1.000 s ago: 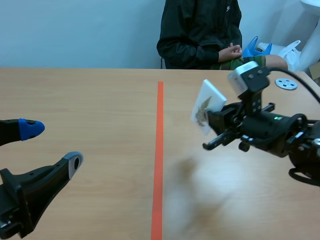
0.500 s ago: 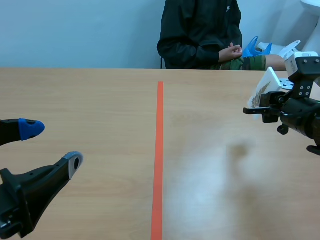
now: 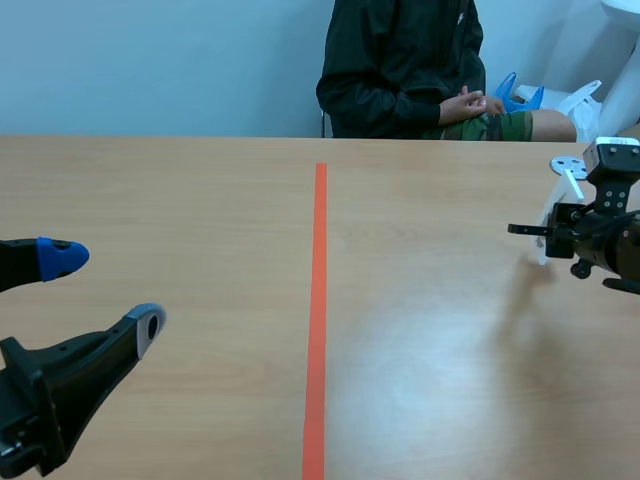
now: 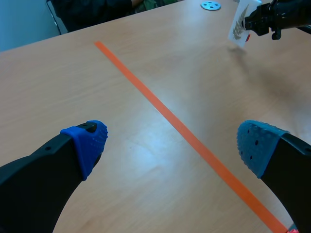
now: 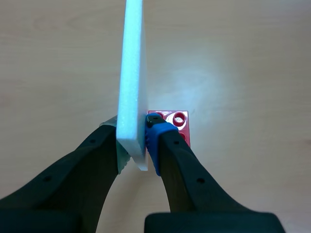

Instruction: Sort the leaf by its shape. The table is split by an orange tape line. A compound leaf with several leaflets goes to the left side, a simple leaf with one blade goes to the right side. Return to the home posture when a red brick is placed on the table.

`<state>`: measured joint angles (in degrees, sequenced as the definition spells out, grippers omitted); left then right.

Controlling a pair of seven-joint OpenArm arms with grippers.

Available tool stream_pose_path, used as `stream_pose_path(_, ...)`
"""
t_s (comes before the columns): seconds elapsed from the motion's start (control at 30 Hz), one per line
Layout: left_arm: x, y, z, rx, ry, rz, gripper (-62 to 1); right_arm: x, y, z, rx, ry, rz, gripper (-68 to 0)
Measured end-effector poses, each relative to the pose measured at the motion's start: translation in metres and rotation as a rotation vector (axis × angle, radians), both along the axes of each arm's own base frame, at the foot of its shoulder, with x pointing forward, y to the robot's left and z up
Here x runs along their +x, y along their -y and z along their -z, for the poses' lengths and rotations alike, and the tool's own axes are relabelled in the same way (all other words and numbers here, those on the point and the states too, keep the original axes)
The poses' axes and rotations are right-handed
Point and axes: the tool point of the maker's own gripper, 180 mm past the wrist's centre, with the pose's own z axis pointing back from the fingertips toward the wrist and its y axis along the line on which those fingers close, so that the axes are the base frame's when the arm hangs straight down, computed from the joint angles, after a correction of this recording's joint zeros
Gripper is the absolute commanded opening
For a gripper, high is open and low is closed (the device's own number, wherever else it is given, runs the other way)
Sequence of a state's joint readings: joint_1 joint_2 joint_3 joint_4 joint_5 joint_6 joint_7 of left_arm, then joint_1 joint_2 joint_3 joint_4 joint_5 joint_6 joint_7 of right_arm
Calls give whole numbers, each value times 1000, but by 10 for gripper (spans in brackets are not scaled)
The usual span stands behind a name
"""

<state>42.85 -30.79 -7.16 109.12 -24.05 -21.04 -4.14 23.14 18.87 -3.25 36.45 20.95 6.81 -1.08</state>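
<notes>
Leaf-printed white foam card point(image 5: 131, 73) is travelling away from the orange tape line point(image 3: 318, 300). Over the last second the right gripper point(image 5: 135, 138) is carrying it from just right of that line to the far right side, well apart from it. The gripper is also turning the card edge-on to the scene camera and bringing it lower toward the light wooden table point(image 3: 200, 200).

The gripper is pinching the card's lower edge between its grey-green and blue pads, and the card is standing upright in that hold. You are reading this as a placement on the right of the line that is nearing release; the card is not yet lying on the table. The print is showing in the left wrist view only, too small for you to count blades.

A red studded plastic brick point(image 5: 174, 121) is lying on the table just under the blue-padded finger, also right of the line. You are therefore expecting the home posture call once the card is down.

The left gripper point(image 4: 172, 143) is holding its place left of the line throughout, fingers spread wide and gripping nothing.
</notes>
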Motion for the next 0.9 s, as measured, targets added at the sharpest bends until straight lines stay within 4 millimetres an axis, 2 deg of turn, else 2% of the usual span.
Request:
stream_pose_path(0.13, 0, 0, 0, 0, 0, 0, -37, -8, 0, 11, 0, -38, 0, -649)
stream_pose_path(0.33, 0, 0, 0, 0, 0, 0, -37, -11, -1, 15, 1, -76, -3, -572)
stream_pose_path(0.4, 0, 0, 0, 0, 0, 0, -37, -11, -1, 15, 1, -75, -3, -518)
stream_pose_path(0.5, 0, 0, 0, 0, 0, 0, -37, -12, -1, 16, 2, -82, -3, -396)
stream_pose_path(0.57, 0, 0, 0, 0, 0, 0, -37, -12, -1, 16, 1, -84, -3, -365)
stream_pose_path(0.63, 0, 0, 0, 0, 0, 0, -37, -11, -2, 15, 1, -92, -7, -363)
stream_pose_path(0.77, 0, 0, 0, 0, 0, 0, -37, -5, -5, 2, -6, -76, -43, -295)
stream_pose_path(0.9, 0, 0, 0, 0, 0, 0, -37, 0, -6, -27, -42, -31, -116, -272)
